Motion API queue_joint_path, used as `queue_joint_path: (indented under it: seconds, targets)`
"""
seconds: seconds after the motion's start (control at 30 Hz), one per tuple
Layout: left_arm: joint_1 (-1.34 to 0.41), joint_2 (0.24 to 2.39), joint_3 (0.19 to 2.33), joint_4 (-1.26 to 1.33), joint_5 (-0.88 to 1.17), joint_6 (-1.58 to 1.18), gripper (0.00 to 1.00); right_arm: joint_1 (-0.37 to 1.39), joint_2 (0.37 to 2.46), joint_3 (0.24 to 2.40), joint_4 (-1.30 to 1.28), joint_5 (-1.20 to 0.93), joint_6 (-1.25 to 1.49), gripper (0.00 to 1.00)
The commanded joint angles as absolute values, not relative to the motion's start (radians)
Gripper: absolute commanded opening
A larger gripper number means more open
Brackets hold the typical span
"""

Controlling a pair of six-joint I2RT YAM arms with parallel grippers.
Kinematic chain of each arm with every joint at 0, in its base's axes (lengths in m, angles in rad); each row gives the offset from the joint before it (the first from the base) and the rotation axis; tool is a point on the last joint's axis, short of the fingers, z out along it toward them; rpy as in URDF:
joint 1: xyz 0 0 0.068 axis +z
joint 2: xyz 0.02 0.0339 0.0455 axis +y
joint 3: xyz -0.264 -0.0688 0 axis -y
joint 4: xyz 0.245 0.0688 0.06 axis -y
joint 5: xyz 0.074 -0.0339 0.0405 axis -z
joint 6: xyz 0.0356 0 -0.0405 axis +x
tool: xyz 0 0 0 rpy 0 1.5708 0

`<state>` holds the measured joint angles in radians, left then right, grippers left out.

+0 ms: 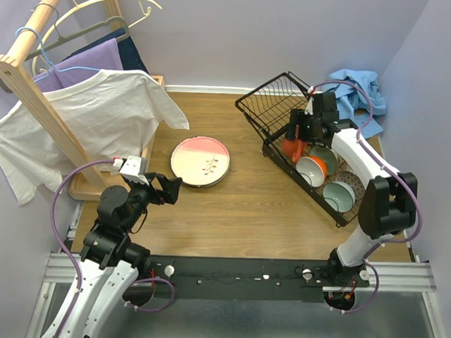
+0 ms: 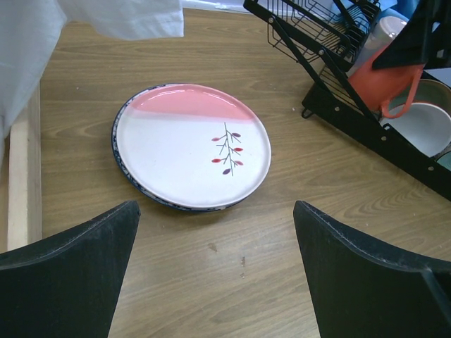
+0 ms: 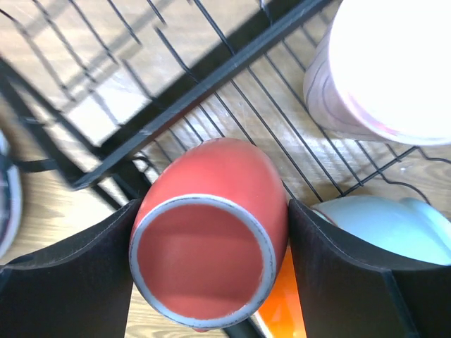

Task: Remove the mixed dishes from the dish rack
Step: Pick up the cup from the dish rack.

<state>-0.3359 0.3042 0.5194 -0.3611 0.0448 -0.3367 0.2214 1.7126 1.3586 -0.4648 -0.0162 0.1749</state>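
Right fingers: the right gripper [image 3: 213, 208] is holding the orange-red mug [image 3: 204, 267], with one black finger pressing each flank. The jaws are standing partly closed on it, not wide.
Why this hold: the fingers are sitting on opposite sides of the round body near the base. I am judging that a squeeze across the barrel there is keeping the mug from rolling out.
Mug's heading: its base is facing back toward the wrist and its mouth is pointing past the fingertips at the wires of the dish rack [image 3: 211, 70]. The long axis is running along the fingers' reach, tilted rather than upright.
Mug's place: it is sitting between the right fingers, inside the rack. Whether it is resting on the wires I cannot tell.
Neighbours: the pink mug [image 3: 380, 63] is standing beyond one finger's tip, apart from it. A pale-green bowl [image 3: 384, 225] is lying just outside that same finger, which is probably leaving little room beside the mug.
Left fingers: the left gripper [image 2: 215, 208] is spreading wide and holding nothing.
Plate: the pink-and-cream plate [image 2: 190, 144] is lying flat on the table [image 2: 232, 282] just beyond the left fingertips, centred between them and untouched. Its pink band is lying on the side away from the fingers, and the sprig's stem is pointing roughly away from them.
Left arm's reason: it is likely waiting clear of the rack.
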Motion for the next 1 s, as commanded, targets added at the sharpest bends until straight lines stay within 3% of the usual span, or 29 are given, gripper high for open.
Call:
queue_joint_path:
  seconds: [0.0,0.23,0.5,0.97]
  targets:
    - [-0.334,0.314,0.514,-0.345,0.063,-0.337,0.99,0.227,1.583,1.376,-0.413,-0.026,0.218,0.08]
    - [-0.334,0.353,0.506,-0.261,0.132,-0.413,0.99,0.227,1.453,1.330,-0.381,-0.044,0.287,0.03]
    - [-0.336,0.517,0.532,-0.095,0.253,-0.502,0.99,0.227,1.287,1.203,-0.241,-0.230,0.423,0.01]
    - [-0.435,0.821,0.612,0.253,0.345,-0.703,0.99,0.235,1.163,0.807,0.354,-0.578,0.872,0.01]
